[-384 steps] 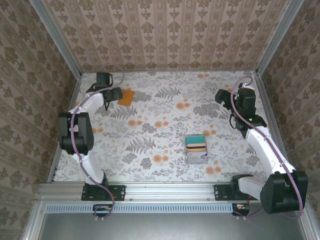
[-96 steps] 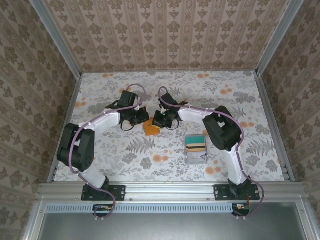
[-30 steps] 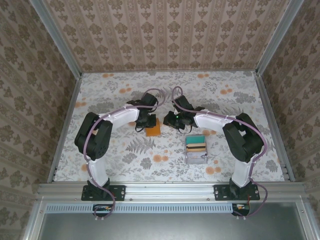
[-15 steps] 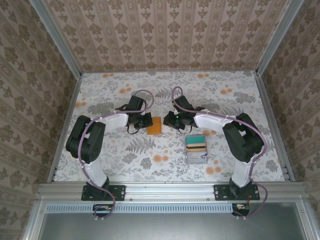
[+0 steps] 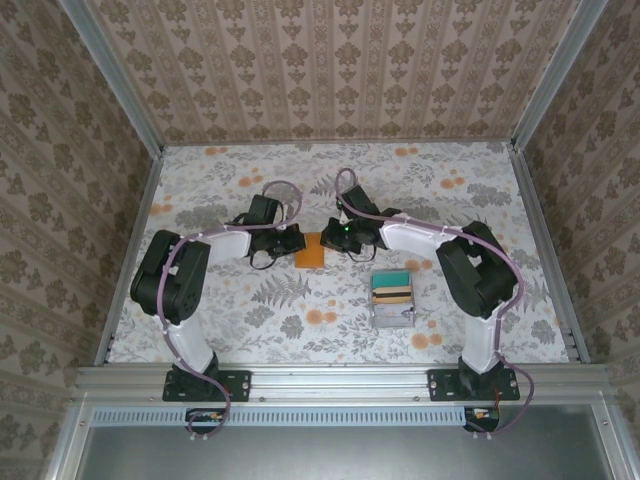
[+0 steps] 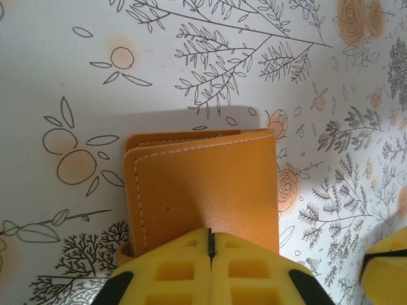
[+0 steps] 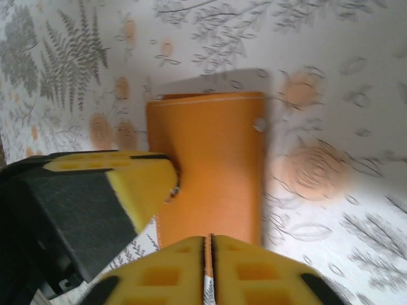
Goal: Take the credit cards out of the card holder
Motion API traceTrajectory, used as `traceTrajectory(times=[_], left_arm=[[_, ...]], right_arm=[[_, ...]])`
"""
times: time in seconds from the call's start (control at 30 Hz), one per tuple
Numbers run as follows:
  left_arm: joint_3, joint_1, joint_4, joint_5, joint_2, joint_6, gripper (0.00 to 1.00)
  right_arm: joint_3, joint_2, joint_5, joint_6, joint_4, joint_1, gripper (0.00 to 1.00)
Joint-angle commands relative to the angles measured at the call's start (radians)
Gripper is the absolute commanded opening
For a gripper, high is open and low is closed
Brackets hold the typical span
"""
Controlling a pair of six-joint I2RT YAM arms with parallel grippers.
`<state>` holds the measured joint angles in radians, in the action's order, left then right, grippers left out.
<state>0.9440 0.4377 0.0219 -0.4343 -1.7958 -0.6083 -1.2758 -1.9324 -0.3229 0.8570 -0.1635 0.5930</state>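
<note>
**Card holder lies folded between two closed grippers**

The orange card holder rests flat and folded shut on the floral tabletop, near the middle of the table, with an arm reaching in from either side. The left gripper sits at its left edge in the overhead view, yellow pads pressed together with only a hairline seam between them. In the left wrist view those tips overlap the holder's near edge. The leather cover stretches away from them, white stitching along its border and a second layer peeking out at the far left corner.

The right gripper meets the holder from the opposite side, its jaws likewise drawn tight and its tips covering the near edge in its own wrist view. Whether either pair of pads has pinched any part of the cover cannot be told. In the right wrist view, one pad of the left gripper touches the holder's side edge, and a small round stud shows near the far corner. A grey tray holding teal and yellow cards lies apart from the holder, to the right and nearer the arm bases.
</note>
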Motion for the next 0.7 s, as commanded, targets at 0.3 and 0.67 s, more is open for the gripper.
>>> traceTrajectory(times=[0.3,0.67], left_arm=[[-0.01,0.003,0.198,0.078,-0.056,0.046,0.0],[-0.019,-0.042,0.221,0.093,0.005,0.067,0.0]], right_arm=[[-0.213,-0.234,-0.082,0.043,-0.089,0.016,0.0],[-0.226,-0.325,0.062,0.054,-0.339,0.021,0.0]])
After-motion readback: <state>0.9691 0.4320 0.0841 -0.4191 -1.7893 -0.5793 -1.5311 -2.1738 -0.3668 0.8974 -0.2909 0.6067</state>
